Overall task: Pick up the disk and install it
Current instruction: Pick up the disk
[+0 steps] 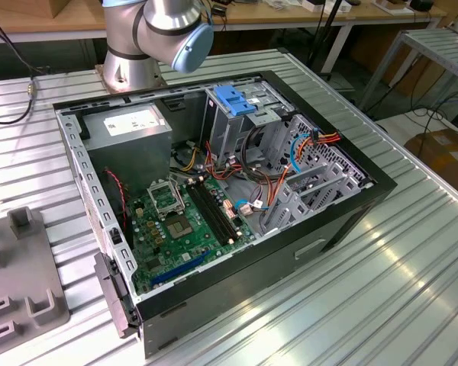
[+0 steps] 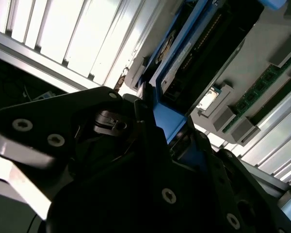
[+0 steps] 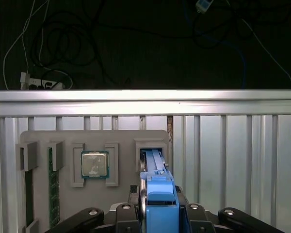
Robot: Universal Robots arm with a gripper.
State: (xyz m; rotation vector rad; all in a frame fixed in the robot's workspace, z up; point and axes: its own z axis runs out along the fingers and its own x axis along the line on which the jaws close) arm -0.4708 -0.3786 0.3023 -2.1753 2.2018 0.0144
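Over at the grey parts tray point(image 3: 121, 141), the gripper point(image 3: 159, 208) is down on the disk point(image 3: 155, 167). The disk stands on edge in its slot, right beside the pocket holding the CPU point(image 3: 94, 163), and a RAM stick point(image 3: 51, 189) sits in a slot further along the same tray.

In the second wrist view the fingers point(image 2: 144, 128) look clamped on the blue carrier frame at the disk's upper edge. The blue plastic is sandwiched tight, with no gap I can make out. So I'd call this the pick-up step: grip made, lift not done, since the disk's lower end looks to be still in the slot.

The install half hasn't started. In the exterior view the open computer case point(image 1: 290, 255) lies on the bench point(image 1: 382, 305) well apart from the tray, with the blue-handled drive cage point(image 1: 235, 99) inside it.

My take on what the next move calls for is a straight pull along the slot with no twisting. The slot walls hug the disk, so a tilted lift could jam it or let the frame slip in the grip.
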